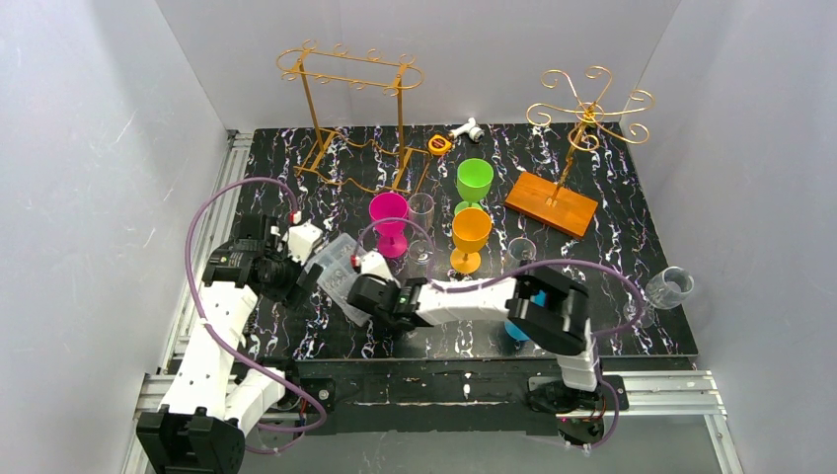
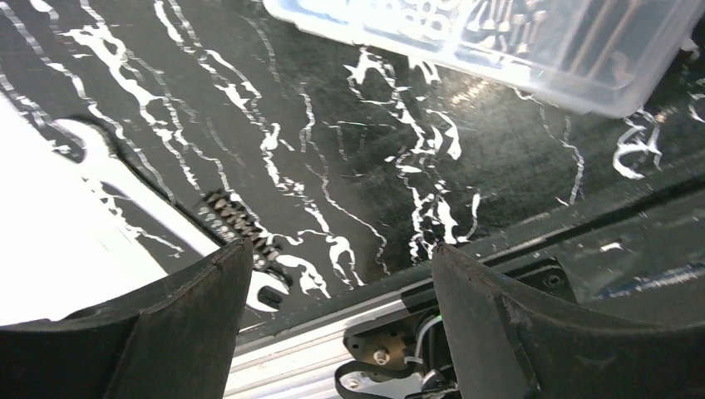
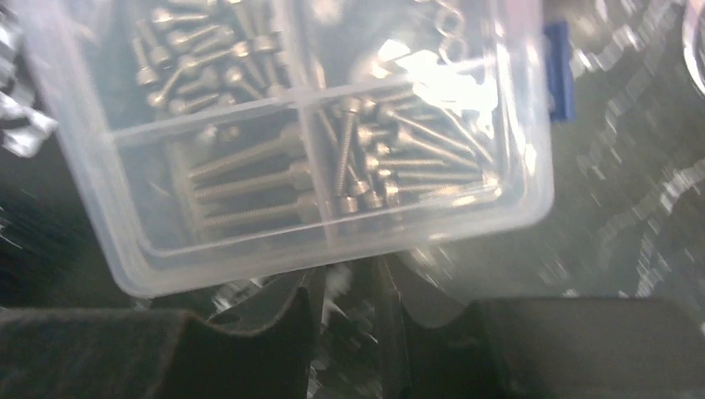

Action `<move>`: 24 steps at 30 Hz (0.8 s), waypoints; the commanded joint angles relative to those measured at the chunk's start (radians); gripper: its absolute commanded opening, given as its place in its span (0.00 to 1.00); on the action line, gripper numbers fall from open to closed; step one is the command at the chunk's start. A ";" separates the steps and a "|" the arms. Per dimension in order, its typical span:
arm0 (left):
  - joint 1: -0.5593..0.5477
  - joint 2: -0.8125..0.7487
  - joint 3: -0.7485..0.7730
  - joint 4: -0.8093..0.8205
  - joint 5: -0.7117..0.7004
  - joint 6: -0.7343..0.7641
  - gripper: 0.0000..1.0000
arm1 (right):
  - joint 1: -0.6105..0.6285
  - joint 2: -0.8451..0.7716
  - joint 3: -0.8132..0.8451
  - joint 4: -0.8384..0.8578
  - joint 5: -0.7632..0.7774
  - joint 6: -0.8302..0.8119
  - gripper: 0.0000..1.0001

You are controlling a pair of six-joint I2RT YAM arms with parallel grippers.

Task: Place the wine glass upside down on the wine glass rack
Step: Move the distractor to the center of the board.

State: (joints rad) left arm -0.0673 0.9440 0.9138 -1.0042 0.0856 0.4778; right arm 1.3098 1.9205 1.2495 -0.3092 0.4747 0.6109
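Several wine glasses stand mid-table in the top view: pink (image 1: 388, 219), a clear one (image 1: 421, 212), green (image 1: 474, 181) and orange (image 1: 471, 235). Another clear glass (image 1: 671, 286) stands at the right edge. One gold wine glass rack (image 1: 350, 74) stands at the back left, and a second (image 1: 589, 107) rises from a wooden base. No gripper touches a glass. My left gripper (image 1: 308, 265) (image 2: 341, 249) is open and empty. My right gripper (image 1: 357, 281) (image 3: 353, 270) has its jaws a narrow gap apart. The near edge of a clear screw box (image 3: 316, 125) hides its tips.
The clear screw box (image 1: 336, 257) (image 2: 515, 41) sits tilted between the two grippers at the front left. A small clear cup (image 1: 521, 250) stands by the orange glass. An orange ring (image 1: 439, 144) and a white fitting (image 1: 466, 128) lie at the back. The table's top is under my left fingers.
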 commanded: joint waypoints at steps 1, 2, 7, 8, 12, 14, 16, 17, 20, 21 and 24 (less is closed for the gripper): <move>0.009 -0.027 0.007 0.076 -0.112 -0.023 0.78 | -0.034 0.112 0.205 0.051 -0.016 -0.054 0.36; 0.017 -0.025 0.011 0.086 -0.121 -0.030 0.78 | -0.044 0.126 0.228 0.045 -0.016 -0.061 0.36; 0.107 0.025 0.054 0.116 -0.088 -0.064 0.78 | -0.074 0.179 0.312 0.019 0.006 -0.118 0.36; 0.127 0.049 0.070 0.117 -0.059 -0.071 0.78 | -0.079 0.189 0.332 0.002 0.020 -0.133 0.35; 0.169 0.101 0.087 0.157 -0.017 -0.085 0.79 | -0.097 0.189 0.357 -0.035 0.060 -0.145 0.35; 0.171 0.128 0.087 0.202 -0.020 -0.100 0.79 | -0.106 0.180 0.358 -0.035 0.079 -0.153 0.36; 0.171 0.165 0.103 0.224 -0.009 -0.117 0.79 | -0.121 0.179 0.367 -0.040 0.087 -0.159 0.36; 0.173 0.182 0.117 0.228 -0.002 -0.126 0.79 | -0.128 0.182 0.375 -0.041 0.089 -0.162 0.36; 0.175 0.224 0.157 0.229 0.025 -0.143 0.79 | -0.145 0.202 0.416 -0.044 0.091 -0.181 0.36; 0.176 0.236 0.172 0.230 0.029 -0.147 0.79 | -0.149 0.216 0.435 -0.044 0.091 -0.190 0.36; 0.184 0.247 0.194 0.223 0.042 -0.148 0.79 | -0.160 0.271 0.521 -0.060 0.087 -0.220 0.35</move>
State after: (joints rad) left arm 0.1024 1.1931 1.0504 -0.7826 0.0845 0.3519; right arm 1.1706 2.1380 1.6386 -0.4000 0.5243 0.4366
